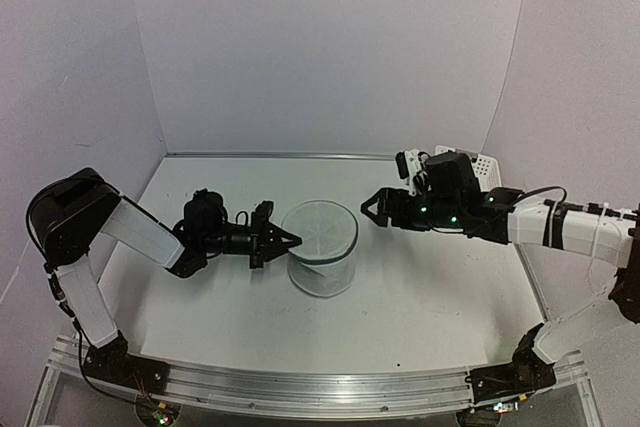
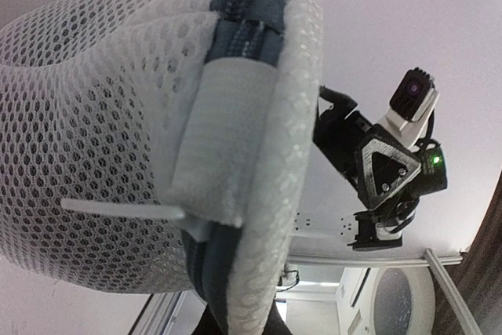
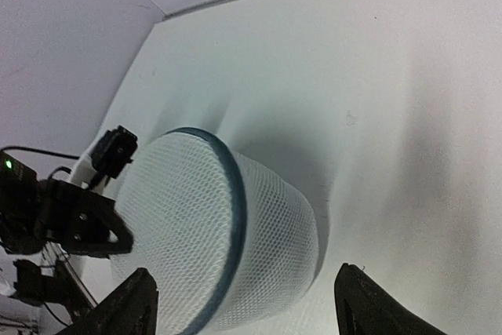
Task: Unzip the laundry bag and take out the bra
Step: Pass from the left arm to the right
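Laundry bag (image 1: 322, 247), just one, stands upright mid-table with its lid on top, between two grippers. The left gripper (image 1: 290, 240) has its jaws pressed together, tips against the bag's upper left rim by the dark zipper seam (image 2: 243, 29); whether any mesh is nipped between them cannot be told. The right gripper (image 1: 370, 207) is spread wide and holds nothing, just beside the bag's right side but apart from it. One white slotted basket (image 1: 482, 165) sits behind the right arm at the far right of the table (image 1: 430, 297).

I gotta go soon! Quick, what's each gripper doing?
Left gripper: shut on the bag.
Right gripper: open, holding nothing.
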{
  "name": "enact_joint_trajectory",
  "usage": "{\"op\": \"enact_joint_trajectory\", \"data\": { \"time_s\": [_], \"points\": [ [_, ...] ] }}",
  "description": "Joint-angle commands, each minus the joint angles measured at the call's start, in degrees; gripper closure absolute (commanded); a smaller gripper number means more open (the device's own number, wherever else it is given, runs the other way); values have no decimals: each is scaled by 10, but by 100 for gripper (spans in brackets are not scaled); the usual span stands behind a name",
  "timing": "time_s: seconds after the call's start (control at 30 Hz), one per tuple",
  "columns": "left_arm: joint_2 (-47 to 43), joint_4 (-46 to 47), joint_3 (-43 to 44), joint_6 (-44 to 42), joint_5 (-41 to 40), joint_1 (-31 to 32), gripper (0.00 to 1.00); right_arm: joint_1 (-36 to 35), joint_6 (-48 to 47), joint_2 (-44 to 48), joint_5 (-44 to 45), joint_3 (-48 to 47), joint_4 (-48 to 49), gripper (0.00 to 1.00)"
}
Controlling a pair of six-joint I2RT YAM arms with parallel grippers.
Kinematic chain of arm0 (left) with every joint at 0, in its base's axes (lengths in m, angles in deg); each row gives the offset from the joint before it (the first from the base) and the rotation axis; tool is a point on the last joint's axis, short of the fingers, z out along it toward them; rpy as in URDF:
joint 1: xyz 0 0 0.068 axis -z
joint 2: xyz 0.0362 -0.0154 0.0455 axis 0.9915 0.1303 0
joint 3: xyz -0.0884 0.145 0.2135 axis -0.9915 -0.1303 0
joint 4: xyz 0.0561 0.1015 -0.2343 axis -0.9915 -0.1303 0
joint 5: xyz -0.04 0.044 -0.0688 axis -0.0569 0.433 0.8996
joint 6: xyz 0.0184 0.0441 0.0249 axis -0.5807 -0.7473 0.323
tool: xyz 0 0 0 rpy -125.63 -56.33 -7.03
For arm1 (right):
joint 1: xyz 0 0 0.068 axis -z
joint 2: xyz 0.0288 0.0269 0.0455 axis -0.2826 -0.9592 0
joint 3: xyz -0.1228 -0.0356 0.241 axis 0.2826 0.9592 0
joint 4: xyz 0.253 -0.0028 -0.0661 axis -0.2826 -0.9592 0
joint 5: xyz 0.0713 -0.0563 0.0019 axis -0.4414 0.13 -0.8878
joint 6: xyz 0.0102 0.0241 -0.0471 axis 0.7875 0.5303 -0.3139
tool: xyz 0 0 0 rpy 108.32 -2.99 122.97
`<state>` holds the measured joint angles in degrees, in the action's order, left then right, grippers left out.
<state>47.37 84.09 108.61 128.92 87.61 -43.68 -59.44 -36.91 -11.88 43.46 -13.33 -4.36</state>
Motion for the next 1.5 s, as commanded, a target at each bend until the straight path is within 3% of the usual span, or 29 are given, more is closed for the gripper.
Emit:
{"op": "enact_joint_trajectory", "data": {
  "time_s": [0.0, 0.17, 0.43, 0.6, 0.87, 1.1, 1.3, 1.47],
  "points": [
    [-5, -36, 38, -77, 68, -1, 100, 20, -150, 4, -80, -86, -133, 18],
    [-39, -200, 53, -192, 76, -1, 100, 30, -227, -37, -137, -160, -206, 14],
    [-75, -358, 56, -311, 82, 5, 100, 43, -311, -129, -226, -270, -272, 12],
    [-106, -570, 115, -445, 23, 18, 100, 44, -349, -192, -289, -347, -306, 11],
    [-118, -757, 213, -578, -26, 60, 100, 42, -412, -298, -384, -464, -364, 11],
    [-102, -849, 276, -656, -64, 81, 100, 24, -486, -351, -416, -505, -423, 12],
    [-101, -890, 300, -696, -80, 86, 100, 11, -537, -348, -460, -456, -436, 15],
    [-97, -903, 316, -713, -81, 89, 100, 1, -550, -344, -483, -425, -434, 23]
  ]
}}
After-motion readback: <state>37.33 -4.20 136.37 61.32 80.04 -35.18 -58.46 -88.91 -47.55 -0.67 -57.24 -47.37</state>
